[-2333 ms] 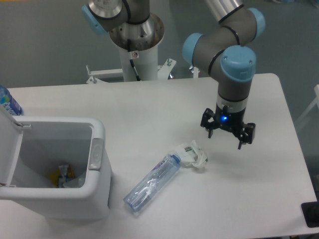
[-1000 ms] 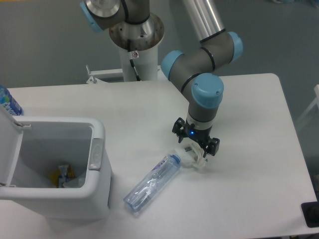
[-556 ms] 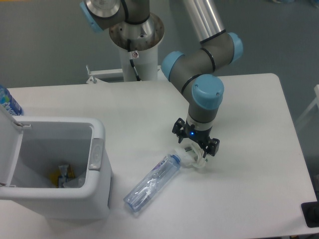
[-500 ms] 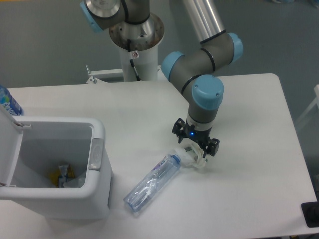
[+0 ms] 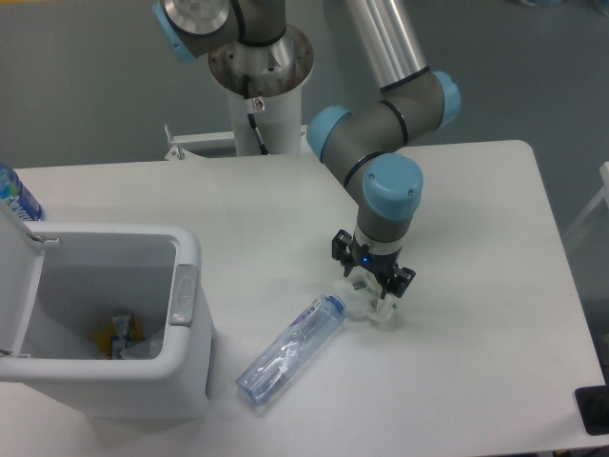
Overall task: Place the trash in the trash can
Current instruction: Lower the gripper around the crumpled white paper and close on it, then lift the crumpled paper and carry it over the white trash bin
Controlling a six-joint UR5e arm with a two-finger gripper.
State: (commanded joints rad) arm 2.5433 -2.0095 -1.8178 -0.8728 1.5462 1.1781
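Observation:
The trash is two pieces near the table's middle. A clear, bluish flattened plastic bottle (image 5: 290,349) lies diagonally, its cap end pointing up and right. Just beyond that cap sits a small crumpled white wrapper (image 5: 373,307). My gripper (image 5: 371,276) points straight down onto the wrapper, open, with a black finger on either side of it; the wrapper's top is hidden under the gripper. The trash can (image 5: 186,286) is a large white bin at the front left with its lid (image 5: 13,276) swung open. Some scraps lie at its bottom.
An upright bottle with a blue label (image 5: 13,195) stands behind the bin at the left edge. The arm's white pedestal (image 5: 262,90) rises behind the table's far edge. A black object (image 5: 593,409) sits at the front right corner.
The gripper came in from the right and dropped over the wrapper. In the last half second it settled slightly lower and its fingers drew in a little. Bottle and bin stayed put.

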